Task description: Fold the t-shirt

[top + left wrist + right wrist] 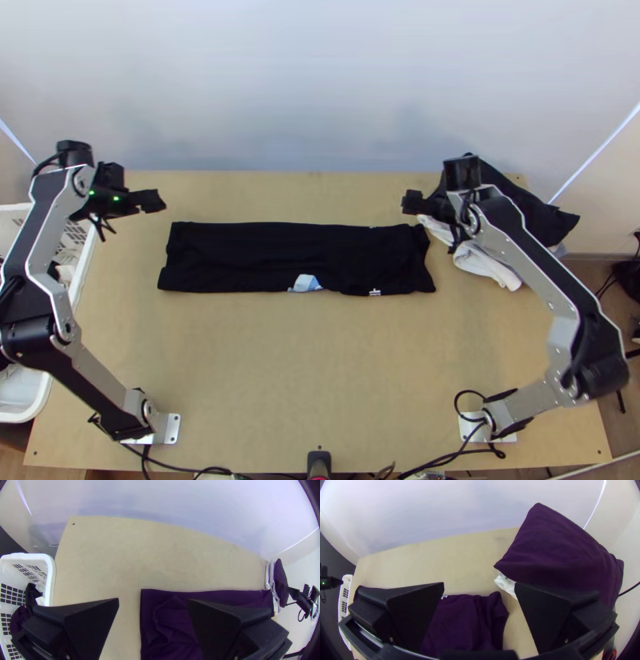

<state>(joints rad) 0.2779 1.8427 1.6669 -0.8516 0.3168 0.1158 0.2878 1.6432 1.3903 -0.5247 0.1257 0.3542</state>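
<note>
One dark t-shirt [240, 256] is lying on the wooden surface [320, 360] in a long, narrow band, apparently several layers deep, with a pale printed patch [306, 282] showing at its near edge. Its left end is lying fairly straight, while its right end is rumpling and slanting a little. By its look, the cloth is promising to be light, soft and limp, hardly fragile, yet its layers are probably going to slide over one another if only the top one is being pinched. The left short end is offering the cleaner hold: fingers are needing to catch every layer near a corner there, then to be lifting low and laying that end inward, since a sagging middle could be dragging the band askew. The left claw [152, 600] is hovering off the t-shirt's far left corner, its fingers standing wide apart and gripping nothing. The right claw [479, 584] is hovering near the t-shirt's far right corner, its fingers likewise parted and empty. Farther out, a white basket [50, 580] is standing left of the t-shirt, and dark cloth [528, 200] is resting over white cloth [484, 264] to its right.
</note>
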